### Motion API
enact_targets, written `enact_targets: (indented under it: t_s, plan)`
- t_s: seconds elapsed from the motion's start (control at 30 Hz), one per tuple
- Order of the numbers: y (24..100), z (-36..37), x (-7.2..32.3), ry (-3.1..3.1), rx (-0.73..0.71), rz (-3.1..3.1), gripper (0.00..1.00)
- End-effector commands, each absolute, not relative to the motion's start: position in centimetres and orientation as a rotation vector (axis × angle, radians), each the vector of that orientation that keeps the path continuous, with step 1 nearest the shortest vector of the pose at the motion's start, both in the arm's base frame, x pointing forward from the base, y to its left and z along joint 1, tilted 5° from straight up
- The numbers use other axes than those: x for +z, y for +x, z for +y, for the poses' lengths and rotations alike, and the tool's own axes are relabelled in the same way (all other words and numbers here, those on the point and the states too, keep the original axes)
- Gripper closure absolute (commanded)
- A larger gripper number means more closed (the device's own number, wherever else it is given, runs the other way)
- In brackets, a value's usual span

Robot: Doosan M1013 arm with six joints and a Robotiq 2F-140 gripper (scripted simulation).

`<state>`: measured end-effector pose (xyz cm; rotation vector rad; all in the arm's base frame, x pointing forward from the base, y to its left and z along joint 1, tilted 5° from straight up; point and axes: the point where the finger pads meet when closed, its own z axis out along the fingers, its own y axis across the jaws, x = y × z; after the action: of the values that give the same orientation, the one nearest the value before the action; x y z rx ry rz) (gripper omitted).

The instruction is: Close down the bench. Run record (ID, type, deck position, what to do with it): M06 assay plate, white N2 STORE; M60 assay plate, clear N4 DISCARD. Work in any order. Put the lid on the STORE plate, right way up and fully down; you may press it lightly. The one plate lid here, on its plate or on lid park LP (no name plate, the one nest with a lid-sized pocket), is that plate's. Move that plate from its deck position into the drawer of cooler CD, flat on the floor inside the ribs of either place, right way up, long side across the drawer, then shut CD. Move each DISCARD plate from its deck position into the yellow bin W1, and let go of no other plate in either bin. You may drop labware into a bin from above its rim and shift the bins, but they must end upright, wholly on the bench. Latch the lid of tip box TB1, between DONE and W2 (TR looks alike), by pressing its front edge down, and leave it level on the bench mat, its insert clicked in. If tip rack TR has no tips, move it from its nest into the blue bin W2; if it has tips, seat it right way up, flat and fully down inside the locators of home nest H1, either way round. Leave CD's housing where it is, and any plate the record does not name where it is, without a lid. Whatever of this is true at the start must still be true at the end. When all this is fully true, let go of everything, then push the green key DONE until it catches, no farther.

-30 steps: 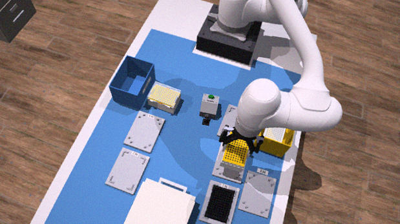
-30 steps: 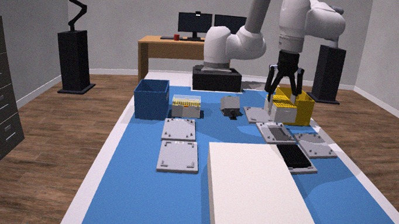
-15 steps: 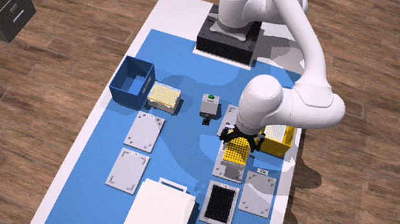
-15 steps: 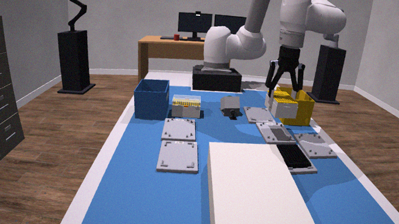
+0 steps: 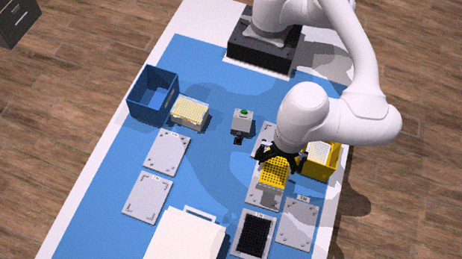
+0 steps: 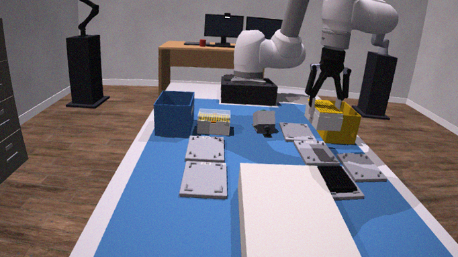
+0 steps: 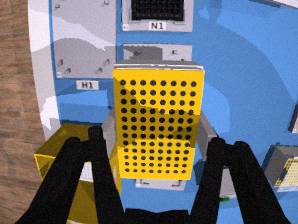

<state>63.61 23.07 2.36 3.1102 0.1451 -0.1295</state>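
A: Gripping the tip rack [image 7: 157, 125], the claw [image 6: 327, 93] has its black fingers clamped on the rack's two sides, and the rack hangs in the air, off its nest.

B: Does the rack carry tips?

A: Its yellow top is a grid of dark holes; I cannot tell whether any hold tips. In the wrist view the rack looks slightly tilted.

B: What lies under it?

A: A grey nest [image 5: 264, 198] with a darker middle patch, bare where the rack's shadow falls. Just beside the claw stands the yellow bin [image 5: 322, 164], with a pale plate [image 5: 318, 152] lying inside it.

B: And H1?

A: The H1 nest [image 5: 297, 224] sits near the tabletop's edge, next to the bare nest, with nothing on it. Beside it, the N1 nest [image 5: 237, 231] carries a black plate [image 5: 254, 234].

B: Farther out?

A: The DONE box [image 5: 242, 121] with its green key [image 5: 243, 111] stands mid-mat [image 5: 197, 172]. Beyond it the tip box [image 5: 188, 112], yellow under a clear lid, sits just beside the blue bin [image 5: 147, 112]. Two more grey nests [image 5: 166, 151] [image 5: 147, 197] lie below those, both bare. The white cooler [image 5: 182, 252] fills the near end of the tabletop [image 5: 201, 12], drawer front closed up against it as far as I can see.
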Motion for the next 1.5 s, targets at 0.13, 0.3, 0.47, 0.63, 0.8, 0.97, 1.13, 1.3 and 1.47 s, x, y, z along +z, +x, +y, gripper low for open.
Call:
enact_targets:
  t_s: [0.13,0.3,0.47,0.63,0.8,0.97,1.13,1.3,1.47]
  plan:
    - [63.7,23.1,3.4,3.110,-0.129,0.145,1.00]
    - [63.7,23.1,3.8,3.110,-0.129,0.145,1.00]
    - [63.8,23.1,4.4,3.110,-0.129,0.145,1.00]
    - [63.8,23.1,4.5,3.110,-0.129,0.145,1.00]
    - [63.7,22.9,4.5,3.111,-0.129,0.100,1.00]
    - [63.4,21.9,4.6,3.111,-0.129,0.100,1.00]
    - [63.1,20.6,4.6,3.111,-0.129,0.100,1.00]
    - [62.7,19.3,4.7,3.111,-0.129,0.100,1.00]
    - [62.5,18.5,4.7,3.111,-0.129,0.100,1.00]
